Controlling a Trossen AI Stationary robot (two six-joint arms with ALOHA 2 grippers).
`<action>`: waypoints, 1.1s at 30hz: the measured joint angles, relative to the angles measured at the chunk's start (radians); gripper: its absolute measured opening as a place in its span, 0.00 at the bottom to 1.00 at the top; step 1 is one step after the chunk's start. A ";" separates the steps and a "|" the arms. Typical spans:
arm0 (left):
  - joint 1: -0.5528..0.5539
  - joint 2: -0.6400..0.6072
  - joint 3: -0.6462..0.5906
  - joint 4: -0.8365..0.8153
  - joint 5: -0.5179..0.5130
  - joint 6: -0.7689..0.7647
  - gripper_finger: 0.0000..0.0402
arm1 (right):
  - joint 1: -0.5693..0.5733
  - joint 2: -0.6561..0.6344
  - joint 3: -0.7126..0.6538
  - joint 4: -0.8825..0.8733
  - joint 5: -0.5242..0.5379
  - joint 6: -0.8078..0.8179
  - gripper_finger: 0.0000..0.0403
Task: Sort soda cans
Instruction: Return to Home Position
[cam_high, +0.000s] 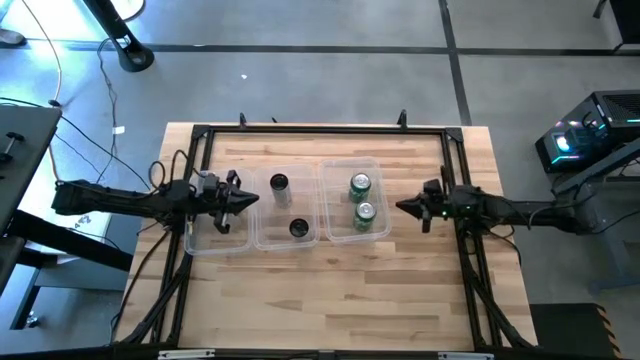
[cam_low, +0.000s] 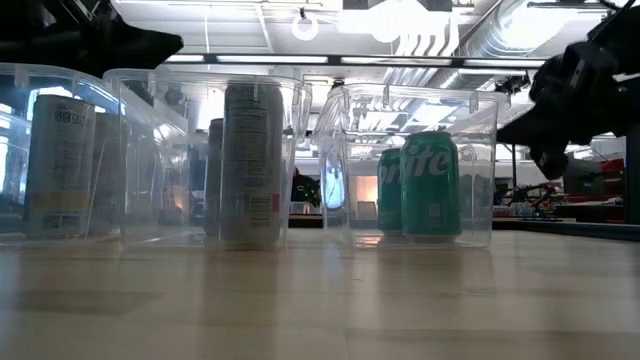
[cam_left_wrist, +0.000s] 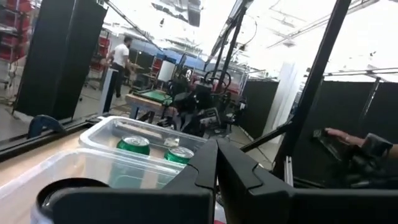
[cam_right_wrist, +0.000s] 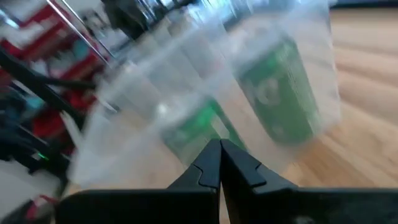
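Left gripper (cam_high: 246, 200): fingers closed, empty, over left clear rectangular plastic tub (cam_high: 205, 243). Right gripper (cam_high: 402, 207): closed, empty, beside right tub (cam_high: 340, 236). Two green metal soda cans (cam_high: 360, 185) in right tub; two pale silver-white cans (cam_high: 279, 182) in middle tub (cam_high: 285, 245); pale silver-white can (cam_low: 60, 165) in left tub.

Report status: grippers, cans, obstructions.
Left gripper shut, empty, above left tub. Right gripper shut, empty, beside right tub. Two green cans in right tub, two pale silver-white cans in middle tub. No obstruction seen.
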 joint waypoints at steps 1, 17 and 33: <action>-0.001 -0.033 0.000 -0.033 0.000 0.000 0.00 | 0.000 -0.031 0.000 -0.001 0.000 0.000 0.00; 0.000 -0.512 0.000 -0.262 -0.002 0.000 0.00 | -0.091 -0.234 0.000 0.058 0.003 0.000 0.00; -0.001 -0.498 -0.001 -0.290 -0.001 0.000 0.00 | -0.114 -0.210 0.000 0.002 0.010 0.000 0.00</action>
